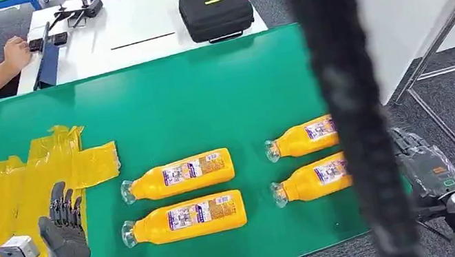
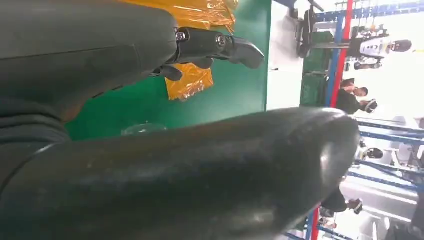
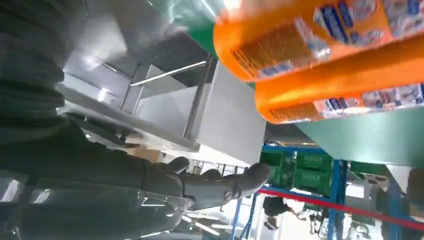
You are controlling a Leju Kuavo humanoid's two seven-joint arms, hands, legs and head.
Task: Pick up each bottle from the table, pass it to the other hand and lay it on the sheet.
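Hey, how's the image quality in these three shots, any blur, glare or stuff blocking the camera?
Head view: sharp on the bottles, but a blurred dark vertical band close to the lens hides part of the right pair. Left wrist view: the left hand is large and soft; the background is overexposed. Right wrist view: bottles motion-blurred, with glare on the upper one.
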